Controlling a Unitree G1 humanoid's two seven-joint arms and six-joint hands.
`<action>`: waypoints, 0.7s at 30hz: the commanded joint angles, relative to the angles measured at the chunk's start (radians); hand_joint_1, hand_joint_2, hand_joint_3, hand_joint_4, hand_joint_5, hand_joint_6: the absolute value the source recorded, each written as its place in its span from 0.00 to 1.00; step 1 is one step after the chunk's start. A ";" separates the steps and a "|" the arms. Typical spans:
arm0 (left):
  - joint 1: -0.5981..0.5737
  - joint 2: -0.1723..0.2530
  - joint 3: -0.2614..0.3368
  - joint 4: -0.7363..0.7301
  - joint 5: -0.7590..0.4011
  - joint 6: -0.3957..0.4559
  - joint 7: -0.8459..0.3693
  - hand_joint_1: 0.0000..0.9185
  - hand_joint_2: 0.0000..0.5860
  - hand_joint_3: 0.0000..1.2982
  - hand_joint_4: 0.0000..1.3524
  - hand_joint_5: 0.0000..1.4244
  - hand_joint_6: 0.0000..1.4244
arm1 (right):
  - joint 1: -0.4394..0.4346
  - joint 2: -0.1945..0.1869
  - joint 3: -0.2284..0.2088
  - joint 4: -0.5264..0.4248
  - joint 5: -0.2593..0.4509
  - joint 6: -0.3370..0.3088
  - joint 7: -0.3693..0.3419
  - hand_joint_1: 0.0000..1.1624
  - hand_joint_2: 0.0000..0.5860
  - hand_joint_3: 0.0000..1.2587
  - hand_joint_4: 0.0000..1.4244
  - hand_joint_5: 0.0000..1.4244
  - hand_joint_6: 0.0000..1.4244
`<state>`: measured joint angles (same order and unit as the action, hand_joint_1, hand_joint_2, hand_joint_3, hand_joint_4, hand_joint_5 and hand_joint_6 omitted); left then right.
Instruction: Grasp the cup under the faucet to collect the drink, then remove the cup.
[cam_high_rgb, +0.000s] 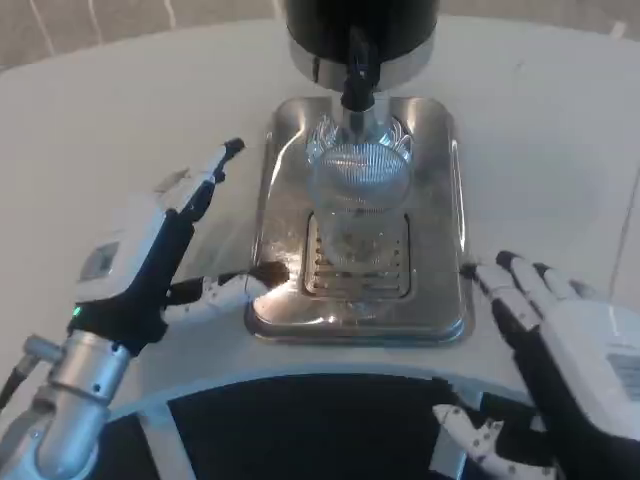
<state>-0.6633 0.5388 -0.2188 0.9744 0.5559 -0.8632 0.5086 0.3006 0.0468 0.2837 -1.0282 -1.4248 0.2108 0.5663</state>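
Clear cup (357, 205) standing upright on the grille of a steel drip tray (440, 190), directly under the black faucet (357, 75) of the dispenser (360, 25). Left hand (165, 250) just beside the tray's left edge, fingers apart, holding nothing. Right hand (545, 345) near the tray's right front corner, fingers spread, also holding nothing. All on a white table (120, 110).

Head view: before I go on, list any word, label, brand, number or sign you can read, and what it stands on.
No text can be read.
Right hand: a pale label patch on its white back, the print too blurred to read.
Left hand: a small grey mark on its white back, too blurred to read.
Cup, faucet and metal drip tray: no lettering visible.
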 joint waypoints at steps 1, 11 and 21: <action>0.064 0.047 -0.001 -0.040 0.030 -0.024 0.016 0.13 0.07 0.09 0.08 0.13 0.07 | 0.052 0.069 -0.030 -0.019 0.075 0.000 -0.075 0.42 0.63 0.08 0.00 0.03 0.04; 0.214 0.131 -0.016 -0.210 0.124 -0.052 0.010 0.12 0.08 0.10 0.08 0.13 0.08 | 0.077 0.050 -0.134 -0.012 0.297 0.009 -0.176 0.37 0.57 0.02 0.00 0.00 0.05; 0.280 0.175 -0.016 -0.280 0.152 -0.064 -0.016 0.11 0.08 0.10 0.09 0.13 0.08 | -0.167 0.004 -0.223 0.035 0.464 0.110 -0.119 0.32 0.59 0.00 0.00 0.00 0.03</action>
<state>-0.4099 0.6847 -0.2336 0.7114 0.6868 -0.9147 0.5060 0.1786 0.0565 0.0810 -1.0102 -0.9855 0.2943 0.4320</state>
